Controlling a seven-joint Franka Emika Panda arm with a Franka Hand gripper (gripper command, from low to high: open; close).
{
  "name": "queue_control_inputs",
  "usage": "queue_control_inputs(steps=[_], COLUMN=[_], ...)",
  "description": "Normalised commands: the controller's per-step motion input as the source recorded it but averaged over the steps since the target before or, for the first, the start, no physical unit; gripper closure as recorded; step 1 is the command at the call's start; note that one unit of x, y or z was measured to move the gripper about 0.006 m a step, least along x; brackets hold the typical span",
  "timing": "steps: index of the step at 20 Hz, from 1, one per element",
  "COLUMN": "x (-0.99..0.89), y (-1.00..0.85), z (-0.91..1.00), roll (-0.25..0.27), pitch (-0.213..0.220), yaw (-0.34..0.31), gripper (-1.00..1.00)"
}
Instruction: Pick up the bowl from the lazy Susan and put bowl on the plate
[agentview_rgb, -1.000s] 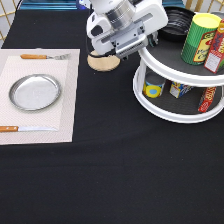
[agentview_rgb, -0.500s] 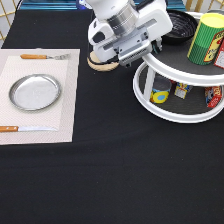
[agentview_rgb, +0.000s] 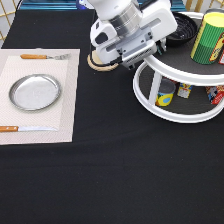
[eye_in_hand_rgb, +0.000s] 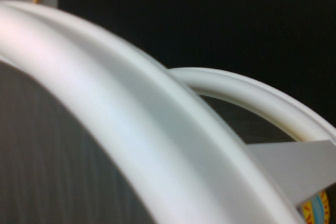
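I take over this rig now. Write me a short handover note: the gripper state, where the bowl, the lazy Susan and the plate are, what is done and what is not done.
Gripper: at the upper tier's rim on the exterior view's left, beside the bowl; it is open.
Bowl: black, on the upper tier of the lazy Susan, partly hidden by the robot's hand; not lifted.
Plate: silver, bare, on the pale placemat at the exterior view's left, between a fork and a knife.
Done: hand brought to the bowl.
Left: the bowl is not on the plate.

White curved rims of the lazy Susan (eye_in_hand_rgb: 142, 125), dark grey ribbed surface, black background
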Motion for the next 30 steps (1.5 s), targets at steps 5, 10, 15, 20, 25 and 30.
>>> queue_control_inputs(steps=[5, 10, 15, 20, 25, 30], x=[-0.22, -0.59, -0.66, -0.75, -0.76, -0.75], y=[-0.01, 0.15, 0.29, 0.33, 0.36, 0.34], z=[0.99, 0.8, 0.33, -0.07, -0.23, -0.37], roll=[-0.156, -0.243, -0.255, -0.159, -0.112, -0.105], pitch=[-0.083, -0.131, -0.122, -0.076, -0.058, -0.08], yaw=[0.0, -0.001, -0.016, -0.03, -0.038, -0.038], gripper=[-1.0, -1.0, -1.0, -1.0, -1.0, -1.0])
